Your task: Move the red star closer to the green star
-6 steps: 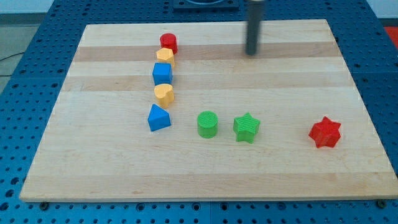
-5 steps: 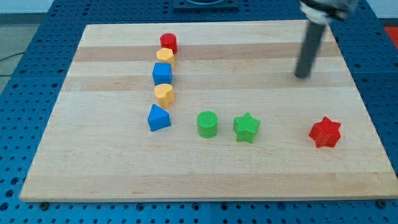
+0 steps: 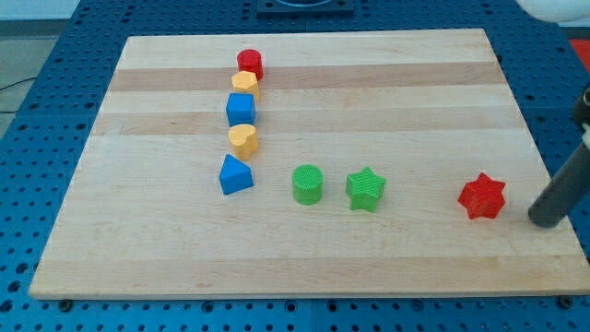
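The red star point(image 3: 482, 195) lies on the wooden board point(image 3: 415, 83) at the view's lower right. The green star point(image 3: 365, 189) lies near the board's lower middle, well to the left of the red star. My tip point(image 3: 545, 219) is at the board's right edge, just right of the red star and slightly lower, with a small gap between them. The dark rod leans up to the view's right.
A green cylinder point(image 3: 307, 183) sits just left of the green star. A column at upper left holds a red cylinder point(image 3: 250, 64), a yellow block point(image 3: 244, 84), a blue cube point(image 3: 241, 109), a yellow block point(image 3: 242, 140) and a blue wedge-like block point(image 3: 235, 173).
My tip has swept from the board's top middle to the right and down, ending beside the red star at the right edge. No block has moved.
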Robot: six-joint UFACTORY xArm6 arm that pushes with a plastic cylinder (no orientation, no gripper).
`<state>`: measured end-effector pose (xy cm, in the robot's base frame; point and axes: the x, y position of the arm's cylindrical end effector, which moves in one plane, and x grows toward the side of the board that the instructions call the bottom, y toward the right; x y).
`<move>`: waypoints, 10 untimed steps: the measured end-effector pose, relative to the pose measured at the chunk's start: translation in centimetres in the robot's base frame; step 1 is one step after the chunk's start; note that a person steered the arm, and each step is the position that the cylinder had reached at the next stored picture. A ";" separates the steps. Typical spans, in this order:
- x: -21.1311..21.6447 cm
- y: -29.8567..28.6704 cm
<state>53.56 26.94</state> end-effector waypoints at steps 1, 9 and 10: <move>-0.3 -2.8; -0.1 -6.0; 4.5 -7.9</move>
